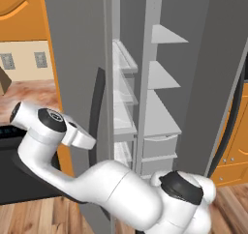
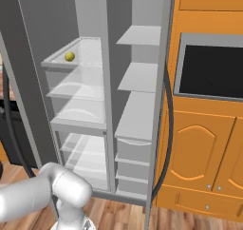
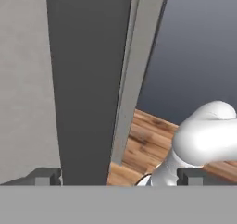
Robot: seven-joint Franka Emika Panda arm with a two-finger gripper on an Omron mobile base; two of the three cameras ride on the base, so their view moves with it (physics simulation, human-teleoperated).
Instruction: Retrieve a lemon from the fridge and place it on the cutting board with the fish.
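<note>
Right base view: lemon [image 2: 70,56] on fridge [image 2: 137,115] shelf

Both base views look forward and down from behind the arm, left and right, sharing the open fridge [image 1: 160,107] shelves. The hand view sits close against the fridge door's edge, above the wooden floor [image 3: 139,144].

the fridge [image 1: 193,83] runs past the top edge in both base views, its open left door [image 1: 77,59] hides the counter behind it, the lemon [image 2: 70,56] is small but visible in the right one, and the gripper's fingertips [image 3: 46,177] barely clear the hand view's bottom.
</note>
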